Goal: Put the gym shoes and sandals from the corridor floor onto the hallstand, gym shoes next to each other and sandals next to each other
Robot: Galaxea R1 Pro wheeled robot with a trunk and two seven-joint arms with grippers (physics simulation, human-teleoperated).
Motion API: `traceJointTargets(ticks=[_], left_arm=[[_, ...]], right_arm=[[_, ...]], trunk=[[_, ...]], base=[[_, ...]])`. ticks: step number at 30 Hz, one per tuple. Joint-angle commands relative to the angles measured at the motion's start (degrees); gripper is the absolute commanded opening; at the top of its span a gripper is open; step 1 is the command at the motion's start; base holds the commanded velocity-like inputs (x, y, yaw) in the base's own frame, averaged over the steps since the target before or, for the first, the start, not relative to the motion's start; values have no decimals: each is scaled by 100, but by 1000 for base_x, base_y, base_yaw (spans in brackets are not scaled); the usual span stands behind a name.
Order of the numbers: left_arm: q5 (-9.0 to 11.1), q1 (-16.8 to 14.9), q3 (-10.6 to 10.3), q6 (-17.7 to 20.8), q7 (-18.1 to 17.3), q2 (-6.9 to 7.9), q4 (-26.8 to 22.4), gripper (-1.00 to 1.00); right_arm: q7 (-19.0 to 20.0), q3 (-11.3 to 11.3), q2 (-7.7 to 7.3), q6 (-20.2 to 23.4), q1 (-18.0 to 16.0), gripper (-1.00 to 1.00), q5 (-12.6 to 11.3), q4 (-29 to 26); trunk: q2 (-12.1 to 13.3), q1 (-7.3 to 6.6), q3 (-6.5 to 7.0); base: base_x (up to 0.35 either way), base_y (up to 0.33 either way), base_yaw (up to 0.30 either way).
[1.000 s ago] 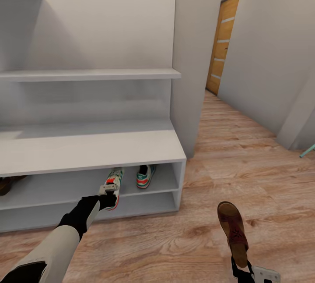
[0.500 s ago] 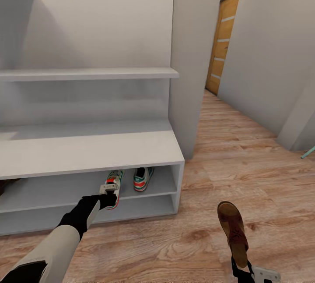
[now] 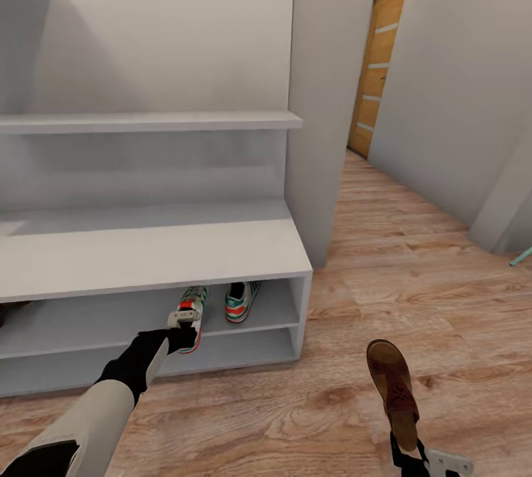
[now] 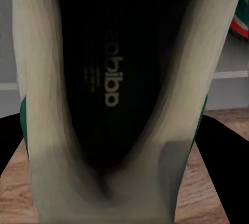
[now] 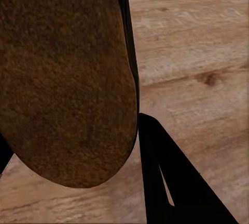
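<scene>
Brown leather sandal (image 3: 394, 387) is clamped in the right end effector (image 3: 408, 455) above light wood-plank floor (image 3: 414, 270). White green-striped sneaker (image 3: 189, 312) is gripped by left end effector (image 3: 181, 329) at pale-grey hallstand's (image 3: 148, 255) upper slot, beside second sneaker (image 3: 240, 300).

The wide pale-grey hallstand (image 3: 155, 252) looked like smooth, matt painted board, without grain or shine. The corridor floor (image 3: 414, 255) was light brown wood-grain plank with darker knots and a faint satin sheen. The white lace-up gym shoe (image 3: 188, 311) at the front edge of the upper shelf slot seemed smooth leather-like material with glossy red-orange patches; seen from the left wrist, its lining (image 4: 109, 78) was dark, matt cloth bearing pale printed lettering. The brown slip-on sandal (image 3: 391, 381) looked like leather, and its footbed (image 5: 62, 78) showed a rough, suede-like nap. The orange-brown door (image 3: 377, 71) looked like smooth varnished wood with pale strips.
</scene>
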Motion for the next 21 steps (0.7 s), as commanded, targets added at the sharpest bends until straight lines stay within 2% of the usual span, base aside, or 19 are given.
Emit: traceJointTargets(ticks=[1, 9, 16, 21], left_arm=[[-46, -2, 41, 30, -47, -5, -10, -100], [-46, 4, 41, 30, -51, -13, -10, -100], [-38, 4, 42, 30, -55, -16, -3, -100], [-37, 4, 49, 30, -56, -16, -5, -100]], right_arm=[[44, -48, 4, -13, -5, -100, 27, 3], [44, -48, 4, -12, -5, -100, 27, 3], [44, -48, 4, -11, -5, -100, 27, 3], [44, -48, 4, -12, -5, -100, 27, 3]], trunk=[[-2, 1, -5], [-2, 1, -5], [-2, 1, -5], [-2, 1, -5]], base=[[244, 0, 0], [113, -3, 0], [195, -124, 0], [57, -36, 0]])
